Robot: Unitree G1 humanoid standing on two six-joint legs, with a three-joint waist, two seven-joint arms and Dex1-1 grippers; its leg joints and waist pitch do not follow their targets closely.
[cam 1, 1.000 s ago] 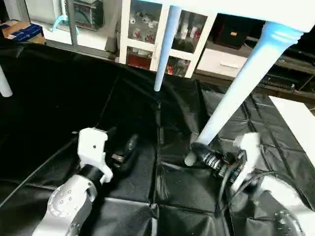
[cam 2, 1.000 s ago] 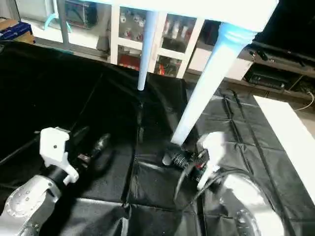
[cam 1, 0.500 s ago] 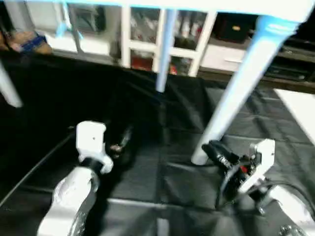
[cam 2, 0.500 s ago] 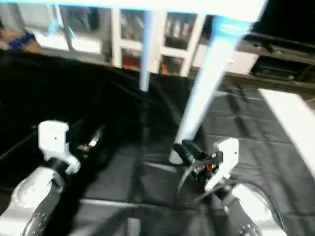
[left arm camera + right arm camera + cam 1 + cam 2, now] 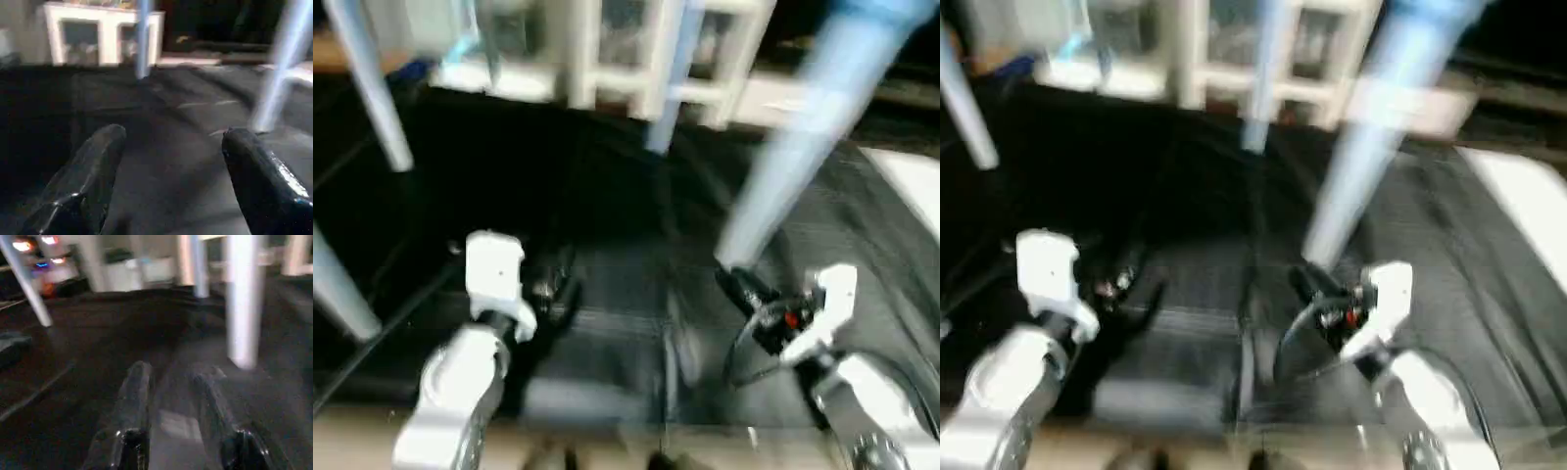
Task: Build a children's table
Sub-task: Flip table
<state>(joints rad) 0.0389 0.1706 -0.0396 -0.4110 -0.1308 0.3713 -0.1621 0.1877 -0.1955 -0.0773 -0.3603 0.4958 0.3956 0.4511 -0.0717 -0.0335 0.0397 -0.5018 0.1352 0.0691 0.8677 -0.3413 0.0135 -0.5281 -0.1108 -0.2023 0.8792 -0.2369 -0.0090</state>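
The work table is covered by black sheeting [image 5: 607,323]; a white shelving unit [image 5: 636,59], contents blurred, is seen behind it.

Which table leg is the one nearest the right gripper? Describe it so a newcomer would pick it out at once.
Start from the black sheeting under the standing table. Near the right gripper, a white leg slants down and lands just beyond its fingertips, untouched. It looks much the thickest leg; the others stand farther back or off to the left.
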